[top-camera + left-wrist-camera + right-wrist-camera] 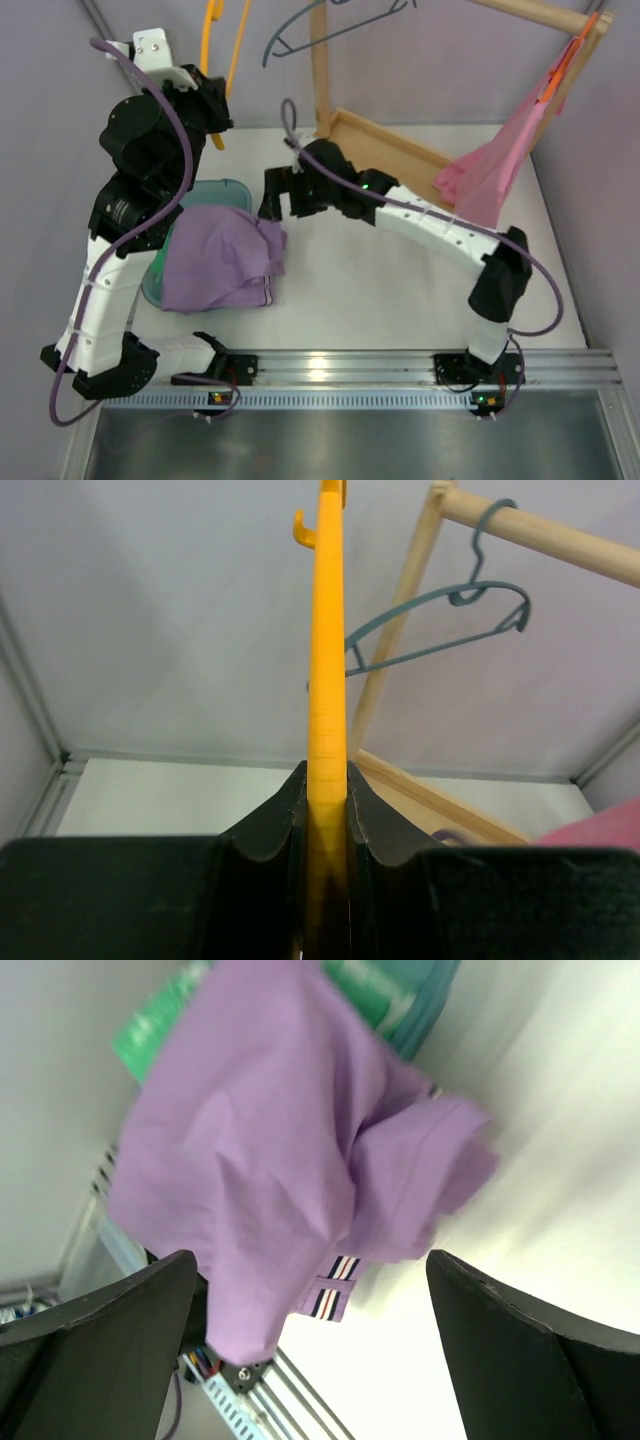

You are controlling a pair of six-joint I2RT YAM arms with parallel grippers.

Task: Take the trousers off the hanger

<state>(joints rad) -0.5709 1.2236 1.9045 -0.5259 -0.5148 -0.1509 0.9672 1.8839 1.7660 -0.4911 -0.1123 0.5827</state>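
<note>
The lilac trousers (220,260) lie heaped over the teal basin (225,190) and onto the table, free of any hanger; they fill the right wrist view (280,1150), a striped tag at their hem. The yellow-orange hanger (212,40) is held up at the back left; in the left wrist view its arm (327,630) runs straight up from between the fingers. My left gripper (327,810) is shut on the hanger. My right gripper (272,195) hangs open and empty just above the trousers' right edge, its fingers (110,1350) wide apart.
A wooden rack (400,150) stands at the back right. A grey-blue hanger (330,25) hangs from its rail, as does an orange-red hanger with a pink garment (500,165). A green-and-white cloth (160,1020) lies in the basin under the trousers.
</note>
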